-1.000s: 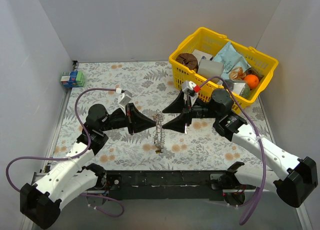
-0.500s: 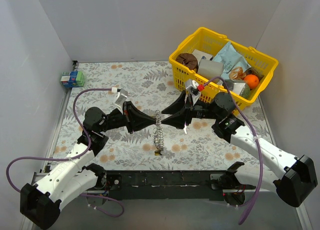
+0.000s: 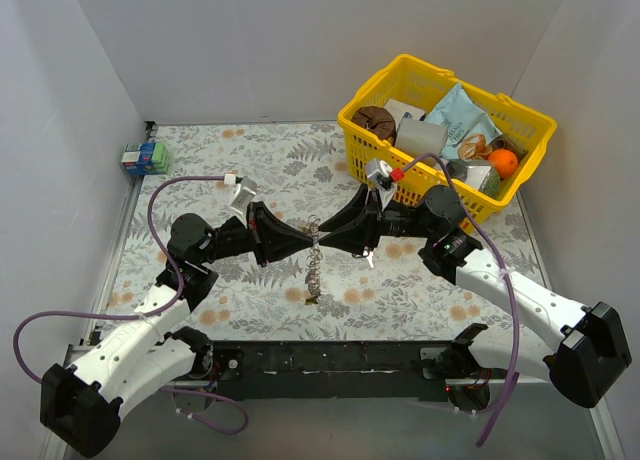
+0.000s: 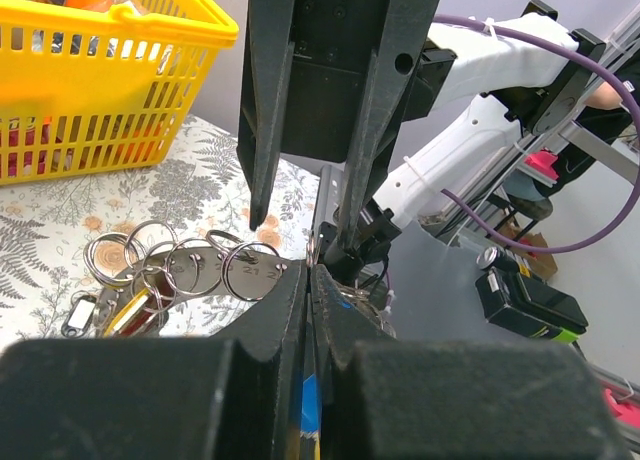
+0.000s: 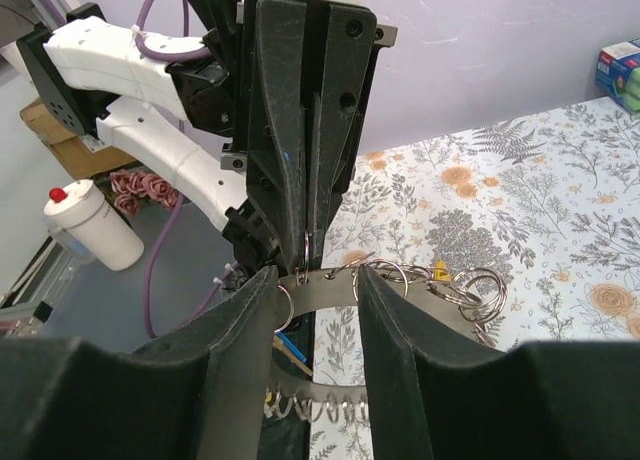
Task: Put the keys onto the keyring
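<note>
Left of the yellow basket (image 3: 372, 85), over the tabletop (image 3: 200, 170), one keyring (image 3: 316, 252) between two arms, left fingers (image 4: 270, 320) clenched on it, right fingers (image 5: 400, 340) parted astride it, keys (image 4: 135, 310) bunched, uncountable

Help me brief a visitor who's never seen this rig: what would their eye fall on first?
Two black grippers meet tip to tip over mid-table: the left gripper pinches the keyring, its bunch of small rings and keys dangling below, while the right gripper straddles it with open jaws. Then the bright yellow basket, heaped full, far right.
</note>
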You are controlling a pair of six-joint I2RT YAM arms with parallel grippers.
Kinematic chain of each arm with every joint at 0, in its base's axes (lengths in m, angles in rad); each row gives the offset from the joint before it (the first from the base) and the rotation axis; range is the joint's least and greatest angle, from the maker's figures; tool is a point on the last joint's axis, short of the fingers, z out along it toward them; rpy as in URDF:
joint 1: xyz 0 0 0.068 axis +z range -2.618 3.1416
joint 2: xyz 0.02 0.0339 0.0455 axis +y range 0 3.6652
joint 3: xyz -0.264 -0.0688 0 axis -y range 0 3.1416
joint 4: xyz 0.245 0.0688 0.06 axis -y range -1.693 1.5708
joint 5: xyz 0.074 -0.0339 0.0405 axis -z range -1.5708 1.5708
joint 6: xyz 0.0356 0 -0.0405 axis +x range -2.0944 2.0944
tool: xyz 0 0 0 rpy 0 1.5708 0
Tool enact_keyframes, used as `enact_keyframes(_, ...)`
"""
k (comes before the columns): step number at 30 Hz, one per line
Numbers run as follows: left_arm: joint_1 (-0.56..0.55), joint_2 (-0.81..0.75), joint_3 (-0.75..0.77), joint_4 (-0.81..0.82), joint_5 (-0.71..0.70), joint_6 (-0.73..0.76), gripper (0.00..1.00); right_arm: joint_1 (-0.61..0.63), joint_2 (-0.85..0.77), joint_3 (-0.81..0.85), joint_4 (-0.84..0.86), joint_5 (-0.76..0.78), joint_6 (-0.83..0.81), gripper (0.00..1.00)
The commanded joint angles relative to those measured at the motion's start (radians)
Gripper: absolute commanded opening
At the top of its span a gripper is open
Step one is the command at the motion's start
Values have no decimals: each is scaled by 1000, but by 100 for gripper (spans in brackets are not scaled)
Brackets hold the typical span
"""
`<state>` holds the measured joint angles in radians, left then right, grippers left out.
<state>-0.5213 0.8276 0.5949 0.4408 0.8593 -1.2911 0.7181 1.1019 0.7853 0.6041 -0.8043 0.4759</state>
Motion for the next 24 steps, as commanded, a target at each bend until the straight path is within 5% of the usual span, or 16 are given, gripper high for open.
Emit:
enact_keyframes(1, -8, -10, 9, 24, -19, -2, 0, 12, 16, 8, 48, -7, 1, 45)
enact_keyframes(17, -14, -1, 16, 18, -13, 6, 0, 32, 35, 19, 46, -7, -2, 26)
enact_keyframes(24, -17, -2, 20, 0, -9, 15, 0, 34, 38, 26, 34, -1, -6, 1)
